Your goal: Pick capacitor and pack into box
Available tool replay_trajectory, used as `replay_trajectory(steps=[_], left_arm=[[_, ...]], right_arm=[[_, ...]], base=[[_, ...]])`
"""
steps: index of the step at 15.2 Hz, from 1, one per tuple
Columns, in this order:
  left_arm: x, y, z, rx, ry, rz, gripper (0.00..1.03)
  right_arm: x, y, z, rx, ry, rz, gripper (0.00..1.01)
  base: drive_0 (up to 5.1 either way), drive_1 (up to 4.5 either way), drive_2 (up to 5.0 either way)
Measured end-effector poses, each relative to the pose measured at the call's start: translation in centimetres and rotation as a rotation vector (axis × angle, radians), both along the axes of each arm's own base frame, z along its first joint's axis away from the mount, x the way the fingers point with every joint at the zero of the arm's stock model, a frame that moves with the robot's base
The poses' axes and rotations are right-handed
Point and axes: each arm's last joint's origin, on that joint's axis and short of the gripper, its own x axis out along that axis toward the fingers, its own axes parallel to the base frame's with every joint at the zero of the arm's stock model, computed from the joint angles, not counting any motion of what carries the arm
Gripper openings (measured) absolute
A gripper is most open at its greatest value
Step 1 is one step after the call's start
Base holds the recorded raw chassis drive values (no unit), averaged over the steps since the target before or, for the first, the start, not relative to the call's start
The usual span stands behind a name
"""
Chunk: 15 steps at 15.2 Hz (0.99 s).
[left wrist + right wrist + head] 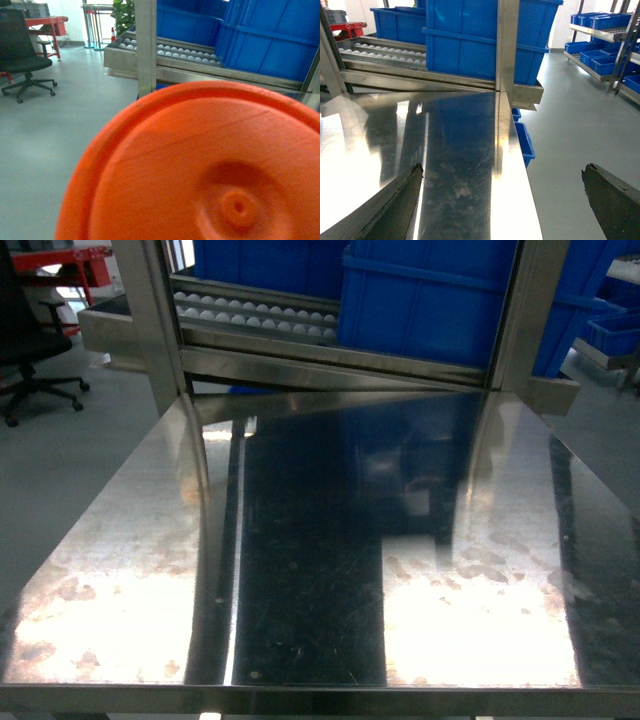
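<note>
The capacitor was most likely the orange disc in the left gripper, but the box was nowhere to be seen in any picture, so where it was could not be told.

From the head camera, a shiny steel table point(320, 570) filled the view with nothing lying on it. Behind it sat a big blue bin point(440, 300) on a roller rack point(255, 315). A black office chair point(25, 330) stood on the grey floor at the left. No arm showed here.

From the left wrist camera, a big round orange disc point(200, 170) covered most of the picture, very close to the lens. It had a small bump in its middle. It hid the left gripper, so I could not tell if that gripper was spread or pressed together. Behind it were the chair point(22, 55), a red desk point(47, 25) and more blue bins point(270, 40).

From the right wrist camera, the right gripper point(502, 200) had its two dark fingers point(390, 210) spread wide apart and held nothing. It hung over the right side of the table point(455, 150).

I think the job was not finished. The orange disc was most likely picked and nothing was packed. Finding the box was left to do.

No words or labels could be read anywhere
</note>
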Motion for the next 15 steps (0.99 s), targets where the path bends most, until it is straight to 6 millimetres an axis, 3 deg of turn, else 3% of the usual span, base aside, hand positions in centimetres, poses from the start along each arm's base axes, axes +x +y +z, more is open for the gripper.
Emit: replay_trajectory(steps=[15], left_arm=[[-0.01, 0.0, 0.11, 0.0, -0.011, -0.001, 0.44]], right_arm=[[0.0, 0.0, 0.02, 0.0, -0.002, 0.0, 0.98]], base=[[0.0, 0.0, 0.0]])
